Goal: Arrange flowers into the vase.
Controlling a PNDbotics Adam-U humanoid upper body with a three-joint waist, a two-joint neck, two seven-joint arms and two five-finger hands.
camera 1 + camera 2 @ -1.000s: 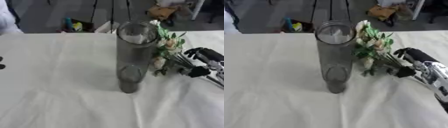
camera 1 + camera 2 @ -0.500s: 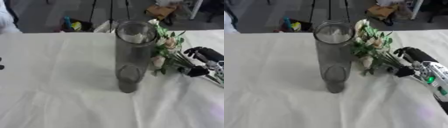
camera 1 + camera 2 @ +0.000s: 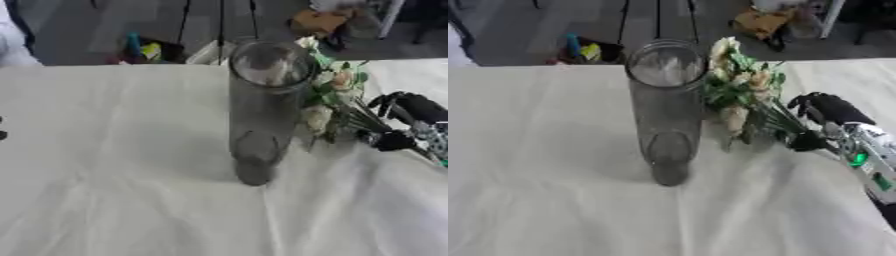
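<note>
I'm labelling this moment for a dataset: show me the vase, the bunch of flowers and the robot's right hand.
vase [image 3: 667, 115], right eye view, middle of its glass wall.
bunch of flowers [image 3: 741, 85], right eye view, green leaves among the pale blooms.
right hand [image 3: 829, 111], right eye view, black palm beside the stems.

Right hand at three o'clock
Black fingers and palm, silver-white wrist behind, with small green lights.

Tall clear glass vase, upright, mid-table, nothing inside; pale cream and peach flowers with green leaves just right of its rim, blooms beside it, stems slanting down and right.
</note>
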